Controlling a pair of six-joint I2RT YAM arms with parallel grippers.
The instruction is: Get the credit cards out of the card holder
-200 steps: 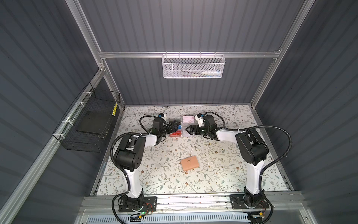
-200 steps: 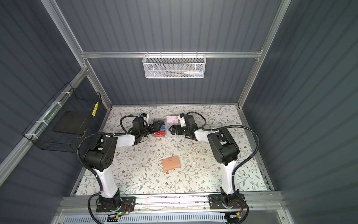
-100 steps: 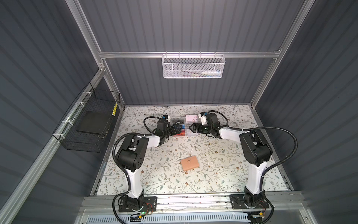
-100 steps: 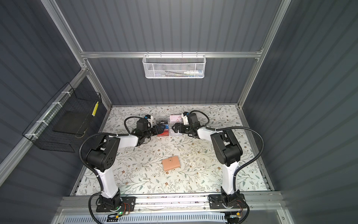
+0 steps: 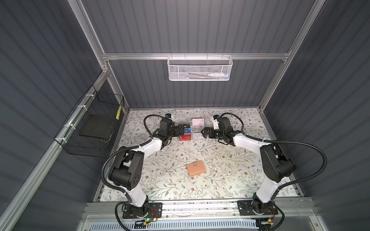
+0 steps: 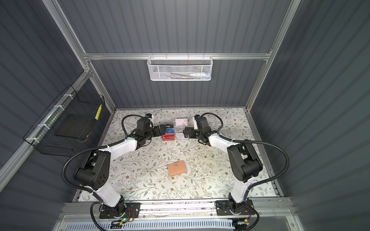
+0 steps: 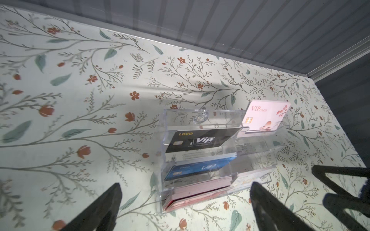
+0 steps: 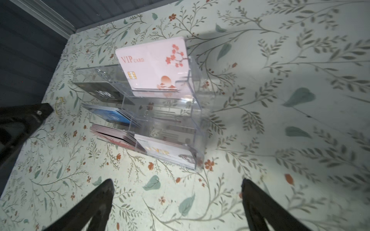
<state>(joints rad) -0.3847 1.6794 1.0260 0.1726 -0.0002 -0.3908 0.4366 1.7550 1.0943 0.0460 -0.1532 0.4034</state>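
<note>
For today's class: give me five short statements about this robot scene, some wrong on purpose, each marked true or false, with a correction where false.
1. The peach card holder lies closed on the table, apart from both grippers. True.
2. The left gripper is shut on a black card. False: it is open and holds nothing.
3. A pink card stands in the top tier of the clear rack. True.
4. The right gripper touches the card holder. False: it is open beside the clear rack, at the back of the table.
5. The white basket sits on the table. False: it hangs from the rail at the back wall.
</note>
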